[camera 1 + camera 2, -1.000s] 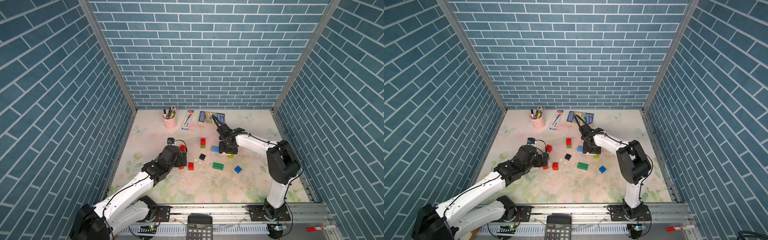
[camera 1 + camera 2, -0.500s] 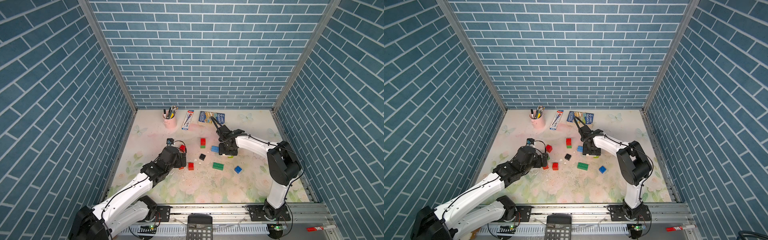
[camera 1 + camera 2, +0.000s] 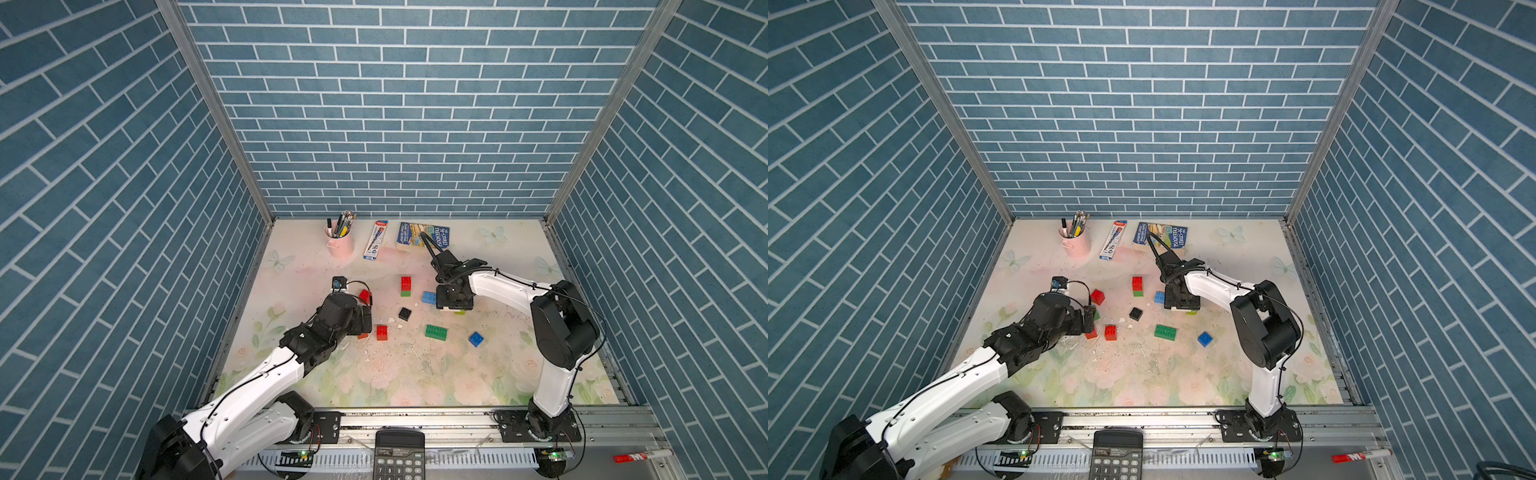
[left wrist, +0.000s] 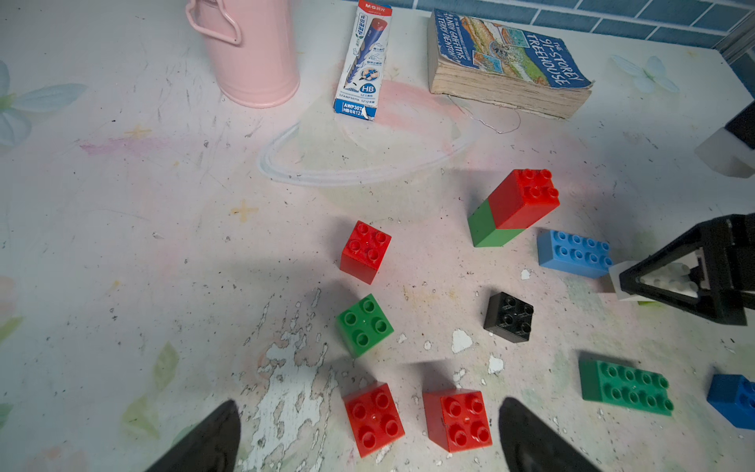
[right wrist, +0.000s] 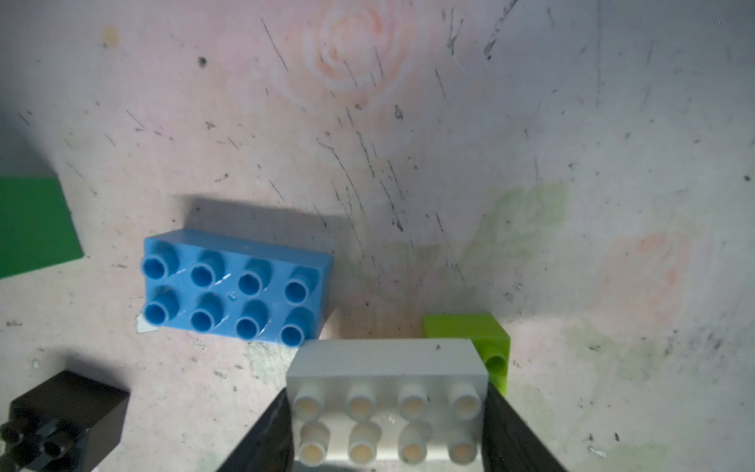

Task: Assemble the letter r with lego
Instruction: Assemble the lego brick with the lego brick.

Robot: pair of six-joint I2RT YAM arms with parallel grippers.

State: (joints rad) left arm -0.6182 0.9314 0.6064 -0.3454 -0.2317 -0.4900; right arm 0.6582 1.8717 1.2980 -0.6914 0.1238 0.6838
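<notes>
My right gripper clamps the white brick close by the lime brick, near the middle of the desk. My left gripper gapes wide over two red bricks.

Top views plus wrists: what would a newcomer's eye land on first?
The bright lego bricks strewn across the middle of the floral table, notably the red-on-green stack. Next, the right gripper clamped on a white eight-stud brick, beside a long light-blue brick. The left gripper hangs open over two red square bricks.
</notes>
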